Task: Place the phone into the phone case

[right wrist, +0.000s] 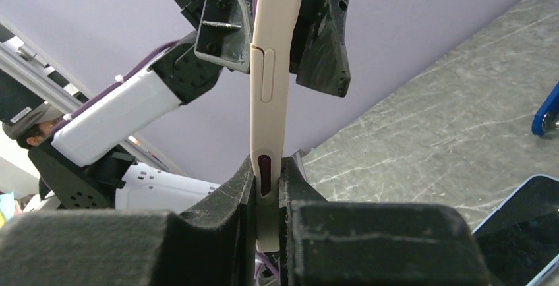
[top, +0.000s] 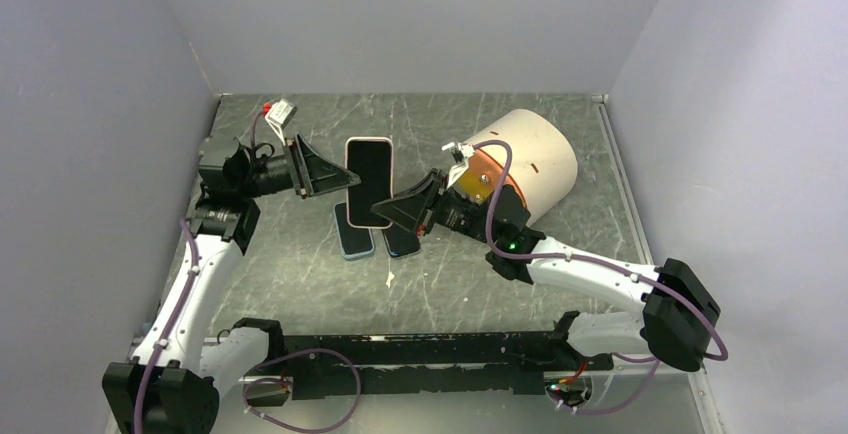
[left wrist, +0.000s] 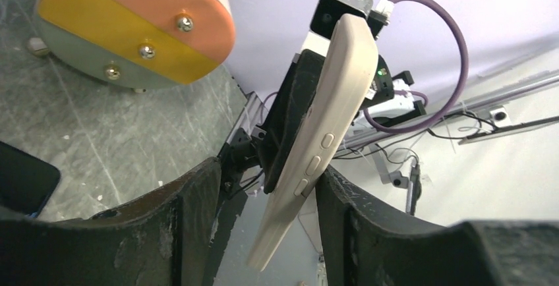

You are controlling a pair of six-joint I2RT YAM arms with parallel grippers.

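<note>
A phone in a beige case (top: 369, 179), dark screen up, is held above the table between both arms. My right gripper (top: 388, 210) is shut on its right edge; in the right wrist view the fingers (right wrist: 231, 197) pinch the beige edge (right wrist: 273, 68), where a purple slot shows. My left gripper (top: 340, 180) is open and straddles the left edge. In the left wrist view the case (left wrist: 329, 108) leans on the right finger (left wrist: 346, 200), with a wide gap to the left finger (left wrist: 191, 200).
Two more phones lie on the table under the held one, a blue-edged one (top: 353, 237) and a dark one (top: 401, 242). A white cylinder with an orange and yellow end (top: 525, 159) lies behind the right arm. A small white and red part (top: 280, 111) sits at the back left.
</note>
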